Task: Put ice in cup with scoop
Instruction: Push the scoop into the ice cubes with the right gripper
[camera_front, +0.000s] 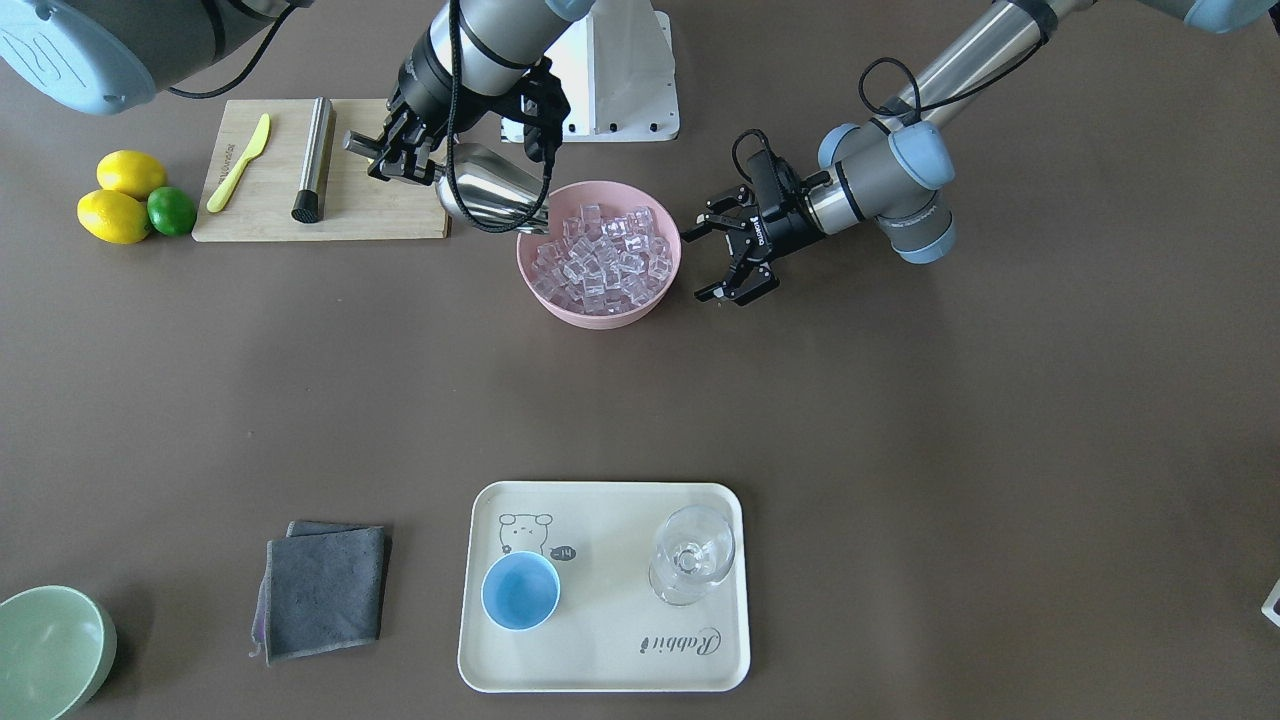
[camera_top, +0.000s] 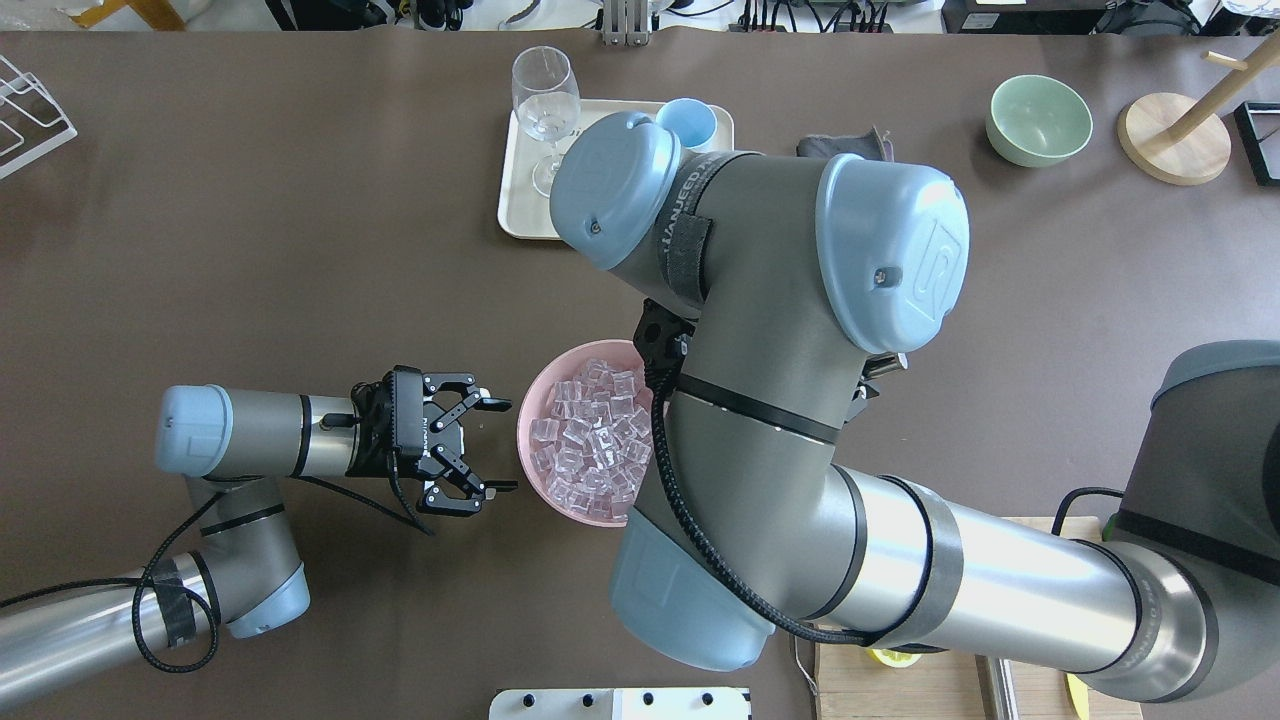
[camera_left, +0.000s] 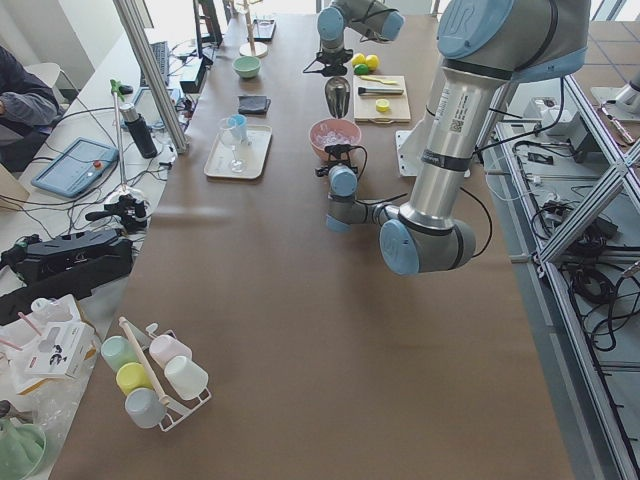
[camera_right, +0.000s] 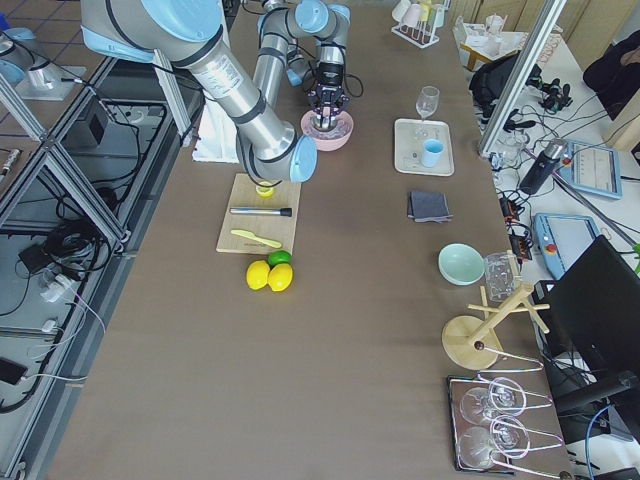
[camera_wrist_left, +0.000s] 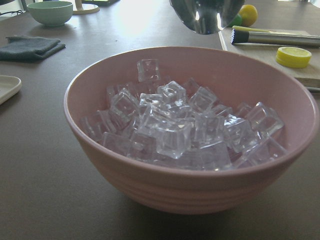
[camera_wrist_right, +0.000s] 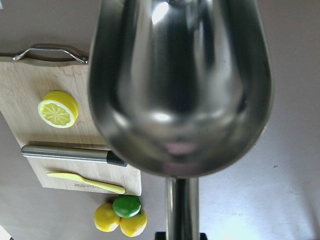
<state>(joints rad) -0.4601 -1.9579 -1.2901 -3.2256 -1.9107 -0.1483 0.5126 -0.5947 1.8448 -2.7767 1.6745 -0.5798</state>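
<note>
Our right two-finger gripper (camera_front: 398, 160) is clamped on the short tubular handle of the shiny stainless-steel scoop (camera_front: 490, 190). We see its deep trough held above the edge of the round pink bowl (camera_front: 600, 318), clear of the pile. The small clear ice cubes (camera_front: 600, 262) lie heaped in that bowl. Our left gripper (camera_front: 697, 264) sits just beside the bowl's other side, fingers spread apart around nothing. We see the small round light-blue cup (camera_front: 520, 592) well apart, upright on the cream rectangular tray (camera_front: 600, 660), beside a clear stemmed glass (camera_front: 690, 555).
</note>
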